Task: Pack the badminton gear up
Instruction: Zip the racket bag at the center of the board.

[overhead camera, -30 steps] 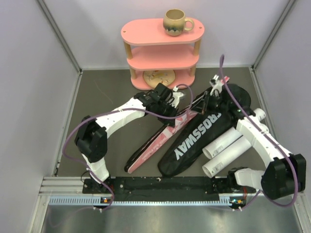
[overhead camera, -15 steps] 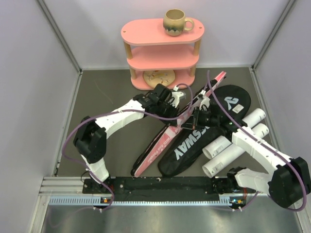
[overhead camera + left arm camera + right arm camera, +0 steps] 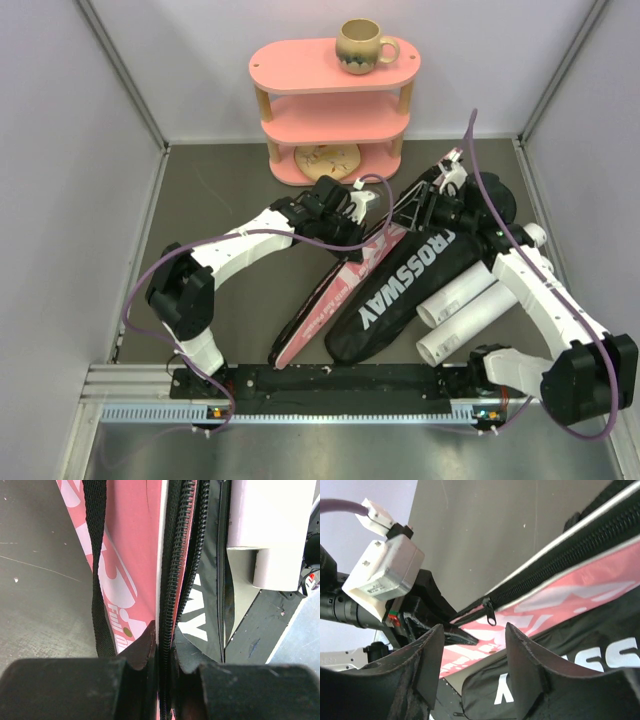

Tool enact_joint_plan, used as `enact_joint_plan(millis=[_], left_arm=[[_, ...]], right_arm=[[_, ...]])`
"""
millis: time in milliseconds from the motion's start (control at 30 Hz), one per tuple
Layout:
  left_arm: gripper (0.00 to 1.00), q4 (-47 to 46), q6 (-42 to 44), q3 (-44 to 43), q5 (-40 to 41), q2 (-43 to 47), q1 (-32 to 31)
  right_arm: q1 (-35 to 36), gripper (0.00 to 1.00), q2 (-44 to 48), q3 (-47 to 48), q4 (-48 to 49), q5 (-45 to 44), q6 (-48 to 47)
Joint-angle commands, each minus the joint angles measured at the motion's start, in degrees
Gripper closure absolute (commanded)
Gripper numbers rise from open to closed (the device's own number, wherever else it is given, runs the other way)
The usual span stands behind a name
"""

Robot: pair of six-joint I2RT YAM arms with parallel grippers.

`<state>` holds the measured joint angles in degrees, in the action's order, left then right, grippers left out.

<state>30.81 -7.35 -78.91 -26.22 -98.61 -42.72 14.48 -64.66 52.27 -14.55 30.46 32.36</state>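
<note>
A pink racket bag (image 3: 335,295) lies diagonally on the dark floor, with a black CROSSWAY bag (image 3: 400,285) beside it on the right. Two white tubes (image 3: 465,305) rest against the black bag. My left gripper (image 3: 368,222) is shut on the pink bag's zipper edge (image 3: 167,580), which runs straight up between its fingers (image 3: 145,640). My right gripper (image 3: 412,212) hovers open over the far part of the pink bag (image 3: 580,590). The zipper pull (image 3: 491,616) hangs free just beyond its fingertips (image 3: 435,640), touching neither.
A pink three-tier oval shelf (image 3: 335,65) stands at the back with a beige mug (image 3: 362,45) on top and a wooden piece (image 3: 327,157) on its bottom tier. Grey walls close in on both sides. The arms' base rail (image 3: 330,380) runs along the near edge.
My right gripper has opened and let go of the zipper pull, rising slightly. The left gripper keeps its grip; the pink bag shifted slightly.
</note>
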Motion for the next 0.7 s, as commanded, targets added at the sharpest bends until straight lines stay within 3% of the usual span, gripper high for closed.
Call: enact_joint_plan(millis=[0,167,400,667], left_arm=[[1.0,-3.6,0.0,-0.3,-2.6,3.9,0.0],[1.0,-3.2,0.2,-0.9,-2.7,3.9,0.0],[1.0,-3.2,0.1,-1.3,-3.1,3.5,-0.2],[1.0,-2.8,0.2,-1.6,-3.0,3.9,-0.3]], right_arm=[[0.1,0.51,-3.3,2.4,2.3,3.8,-1.6],[0.2,0.52,-3.9,1.4,4.3,4.1,-1.4],[0.9,0.65,-5.9,0.8,6.9,4.8,0.1],[1.7,0.68,-7.3,0.9,7.4,3.9,0.3]])
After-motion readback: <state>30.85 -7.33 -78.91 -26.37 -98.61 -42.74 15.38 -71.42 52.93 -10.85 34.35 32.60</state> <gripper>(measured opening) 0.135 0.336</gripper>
